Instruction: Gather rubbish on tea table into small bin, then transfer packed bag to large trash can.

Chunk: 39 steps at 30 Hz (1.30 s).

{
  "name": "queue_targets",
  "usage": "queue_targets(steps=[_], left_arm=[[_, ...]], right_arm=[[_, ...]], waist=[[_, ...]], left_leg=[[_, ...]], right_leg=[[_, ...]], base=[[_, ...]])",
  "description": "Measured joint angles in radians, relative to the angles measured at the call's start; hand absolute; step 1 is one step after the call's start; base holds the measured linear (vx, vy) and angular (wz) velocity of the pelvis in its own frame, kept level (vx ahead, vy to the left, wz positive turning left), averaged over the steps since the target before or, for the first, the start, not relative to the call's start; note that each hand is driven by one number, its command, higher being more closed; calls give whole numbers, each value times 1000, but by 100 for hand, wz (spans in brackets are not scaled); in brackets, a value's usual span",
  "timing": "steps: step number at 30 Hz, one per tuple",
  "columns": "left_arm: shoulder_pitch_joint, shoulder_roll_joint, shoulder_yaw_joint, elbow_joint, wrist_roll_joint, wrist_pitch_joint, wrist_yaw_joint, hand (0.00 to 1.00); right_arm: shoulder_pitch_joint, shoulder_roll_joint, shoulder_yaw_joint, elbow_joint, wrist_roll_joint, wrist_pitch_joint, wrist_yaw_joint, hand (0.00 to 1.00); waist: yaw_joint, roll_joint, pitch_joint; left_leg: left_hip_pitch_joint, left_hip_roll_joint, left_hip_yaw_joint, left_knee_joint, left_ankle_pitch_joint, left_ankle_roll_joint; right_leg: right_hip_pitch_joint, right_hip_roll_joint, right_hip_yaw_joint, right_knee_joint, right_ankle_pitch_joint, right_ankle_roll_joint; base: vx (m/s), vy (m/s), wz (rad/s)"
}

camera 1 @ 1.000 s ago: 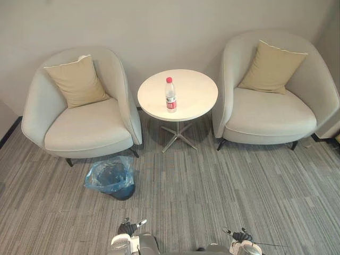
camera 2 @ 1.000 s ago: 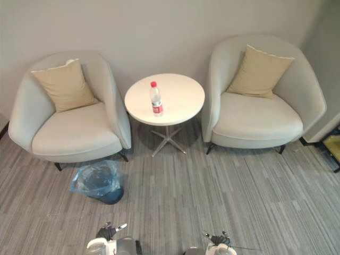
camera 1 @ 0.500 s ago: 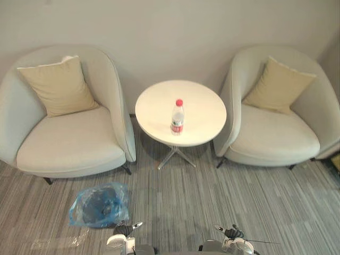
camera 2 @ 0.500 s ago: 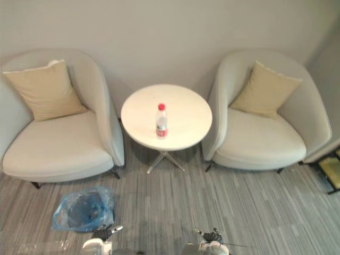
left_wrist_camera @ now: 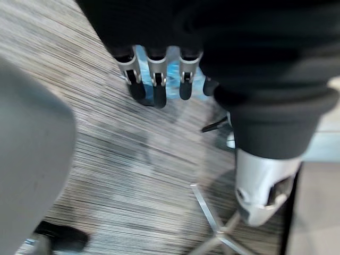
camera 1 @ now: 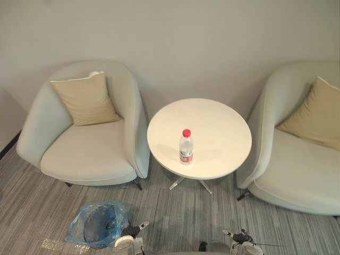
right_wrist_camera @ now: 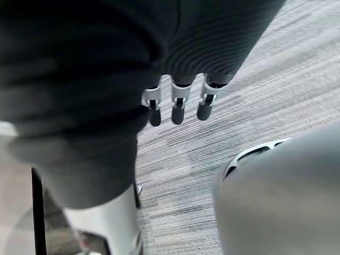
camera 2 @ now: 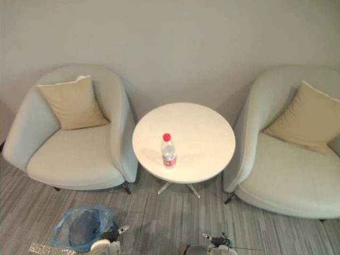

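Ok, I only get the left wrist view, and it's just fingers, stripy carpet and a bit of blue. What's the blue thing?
Observer: A small bin lined with a blue bag, on the floor before the left armchair, beside the left hand.
Operator: Is there any rubbish on the table?
Observer: One plastic bottle with a red cap stands upright on the round white table.
Operator: And is the other hand holding something?
Observer: No, the right hand hangs low over the carpet, fingers straight and empty.
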Motion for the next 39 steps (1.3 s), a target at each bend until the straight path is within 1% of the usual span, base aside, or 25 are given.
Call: queue_targets(steps=[1,2,3,4,5,6,7,8,10,11,14,17,19,20,21,22,23,24,26,27,29,31,34,36,39], left_arm=[[-2,0,-3,-4,0,0,0,0],[-2,2,-13,-8,-1,0,1,0],[-2,2,-18,-9,-1,0,2,0],[-2,1,-32,-8,-1,0,4,0],[-5,17,-35,-1,-1,1,3,0],[-3,22,-38,1,-1,1,5,0],[-6,30,-39,5,0,2,5,0],[-13,35,-38,9,1,2,4,0],[-14,39,-39,15,2,2,4,0],[-15,40,-39,19,2,2,4,0],[-14,40,-57,28,10,2,0,0],[-19,41,-77,42,21,4,-1,0],[-20,45,-89,54,24,3,-1,0],[-19,48,-102,67,28,4,0,0],[-20,49,-111,73,31,3,0,0],[-21,50,-121,79,34,3,0,0],[-20,50,-130,84,39,3,0,0],[-21,51,-133,85,39,3,1,0],[-17,70,-167,91,40,3,2,0],[-16,76,-171,95,40,3,2,0],[-2,102,-198,98,39,2,1,0],[-1,115,-209,96,41,1,0,0],[-1,122,-233,95,55,-1,-2,0],[-1,123,-236,95,60,-4,-5,0],[-1,127,-246,88,81,-11,-18,0]], right_arm=[[0,1,2,0,0,1,0,0],[-8,1,4,0,0,1,-2,0],[-8,1,4,0,0,1,-3,0],[-8,-1,5,-1,1,1,-5,0],[-7,2,10,4,1,3,-6,0],[-5,7,11,4,1,3,-6,0],[-3,18,11,3,0,2,-6,0],[-1,22,12,3,-1,3,-6,0],[6,25,22,1,-3,2,-6,0],[7,25,30,-1,-3,2,-6,0],[9,24,31,-1,-4,0,-6,0],[9,17,39,-1,-4,-3,-7,0],[9,10,52,-2,-4,-5,-9,0],[9,-3,75,-8,-4,-8,-12,0],[9,-10,85,-23,-4,-8,-14,0],[13,-20,97,-55,-4,-9,-15,0],[20,-36,119,-117,-5,-12,-16,0],[24,-44,129,-147,-5,-15,-16,0],[39,-74,155,-278,-42,-31,-19,0],[41,-79,160,-307,-45,-36,-20,0],[58,-87,174,-433,-74,-42,-21,0],[58,-91,186,-507,-87,-51,-20,0],[52,-93,202,-575,-119,-75,-10,0],[54,-94,212,-604,-122,-78,-2,0],[51,-103,240,-648,-131,-85,14,0]], waist=[[1,-2,0],[1,-2,0],[2,-3,0],[1,1,-1],[9,-18,-8],[8,-25,-14],[2,-41,-21],[5,-48,-19],[6,-50,-22],[6,-56,-26],[5,-51,-35],[6,-41,-46],[6,-36,-52],[6,-26,-65],[5,-23,-69],[5,-23,-69],[3,-17,-73],[3,-17,-73],[0,-19,-72],[-1,-20,-71],[-2,-36,-75],[-5,-48,-68],[-5,-53,-69],[-5,-53,-69],[-5,-52,-65]], left_leg=[[-36,3,29,-6,-18,15],[-63,-9,45,-74,-34,21],[-68,-20,44,-126,-34,21],[-64,-48,22,-304,8,30],[-39,-80,23,-360,29,31],[-27,-94,23,-386,33,37],[-13,-109,35,-406,37,45],[-3,-117,48,-406,37,47],[13,-131,47,-407,37,47],[25,-138,47,-413,37,47],[47,-150,40,-437,37,47],[46,-146,24,-452,37,48],[53,-147,22,-468,47,63],[56,-147,12,-486,54,73],[54,-148,5,-491,56,76],[55,-151,-9,-501,59,81],[53,-153,-16,-507,61,83],[52,-155,-19,-508,63,86],[52,-160,-34,-511,66,87],[53,-161,-37,-512,66,87],[37,-165,-71,-514,67,86],[28,-167,-89,-515,67,86],[15,-174,-117,-516,67,86],[11,-177,-129,-517,67,85],[4,-181,-146,-542,93,82]], right_leg=[[12,-2,-2,-17,5,5],[18,-6,2,-29,10,14],[19,-9,4,-30,13,19],[19,-9,15,-26,10,35],[15,-15,53,-23,9,54],[14,-21,64,-36,12,62],[23,-27,82,-59,20,70],[36,-31,96,-80,28,72],[51,-41,112,-96,31,76],[62,-44,117,-103,31,77],[81,-48,119,-134,33,80],[83,-34,123,-152,35,81],[82,-30,136,-158,39,81],[82,-24,144,-180,56,76],[83,-22,148,-193,62,79],[83,-22,153,-204,68,80],[83,-21,159,-221,80,81],[83,-21,162,-227,85,82],[92,-22,168,-254,105,85],[99,-22,167,-264,111,86],[98,-22,164,-293,130,89],[99,-21,160,-310,144,88],[98,-23,159,-332,165,92],[99,-24,158,-345,177,94],[97,-25,148,-363,195,93]], base=[[131,50,-4],[112,52,-7],[145,163,-20],[102,144,-30],[133,163,-27],[110,108,-20],[200,167,-14],[192,179,-18],[126,123,-15],[117,98,-12],[100,50,-5],[77,-17,-5],[37,-25,-17],[26,-11,-20],[24,-9,-21],[18,1,-16],[4,8,-13],[-14,25,-13],[-30,32,-7],[-43,25,1],[-55,13,9],[-83,7,10],[-97,9,4],[-94,5,4],[-97,-20,11]])
